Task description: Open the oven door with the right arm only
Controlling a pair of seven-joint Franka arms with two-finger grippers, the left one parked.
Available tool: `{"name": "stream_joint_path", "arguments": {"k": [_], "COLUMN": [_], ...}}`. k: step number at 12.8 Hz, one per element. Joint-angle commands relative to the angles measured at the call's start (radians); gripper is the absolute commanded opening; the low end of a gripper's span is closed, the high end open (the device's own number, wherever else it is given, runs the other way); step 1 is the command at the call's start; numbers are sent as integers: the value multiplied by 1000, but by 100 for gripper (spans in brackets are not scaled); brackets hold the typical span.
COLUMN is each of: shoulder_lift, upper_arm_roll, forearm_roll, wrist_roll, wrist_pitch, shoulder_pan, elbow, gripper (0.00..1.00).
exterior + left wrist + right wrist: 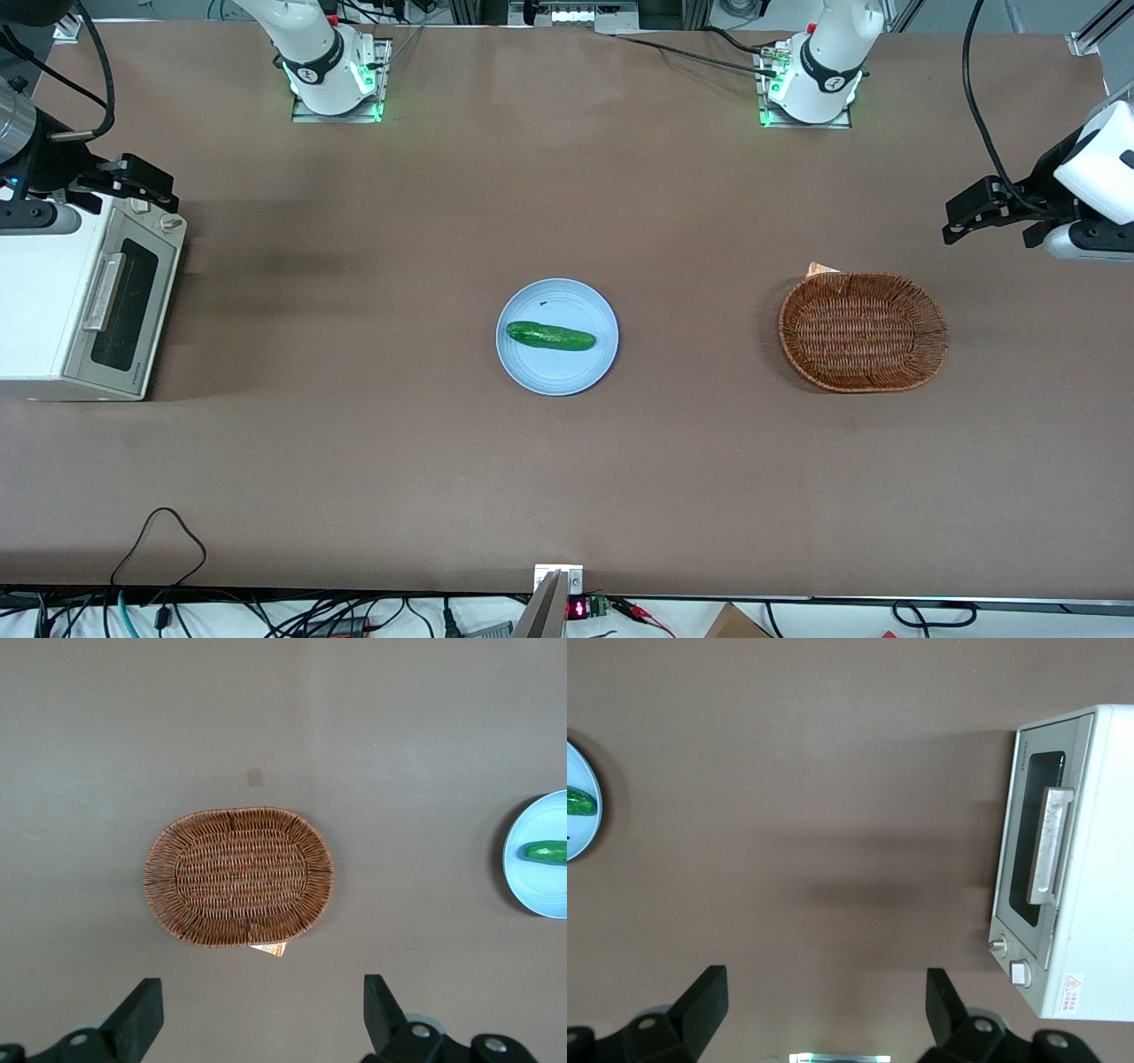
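Observation:
A cream-white toaster oven (pixel 40 292) stands at the working arm's end of the table. Its oven door (pixel 124 306) is closed, with a dark glass window and a silver bar handle (pixel 104 291). In the right wrist view the oven door (pixel 1035 850) and its handle (pixel 1050 846) face the bare table. My right arm's gripper (pixel 133 182) hangs above the bare table in front of the oven door, near the end with the knobs, farther from the front camera than the handle. In the wrist view the gripper (pixel 824 997) stands open with nothing between its fingers (pixel 709 997).
A light blue plate (pixel 532 363) with a green cucumber (pixel 550 336) lies mid-table. A brown wicker basket (pixel 864 330) sits toward the parked arm's end. Two knobs (pixel 1007 958) sit beside the door. Both arm bases (pixel 332 75) stand at the table's edge farthest from the front camera.

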Motion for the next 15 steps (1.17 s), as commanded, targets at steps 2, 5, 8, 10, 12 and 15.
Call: {"name": "stream_joint_path", "arguments": {"k": [2, 5, 8, 10, 12, 15], "shoulder_lift": [-3, 8, 14, 11, 11, 9], "upper_arm_roll": [3, 5, 5, 2, -9, -10], "forearm_roll": [5, -3, -3, 5, 6, 5], "wrist_roll": [-10, -13, -30, -117, -122, -116], "wrist_pitch": [-8, -5, -5, -10, -14, -21], "shoulder_pan": [-5, -5, -5, -8, -11, -11], "elbow": [11, 8, 8, 5, 8, 11], "gripper": [100, 100, 100, 100, 99, 58]}}
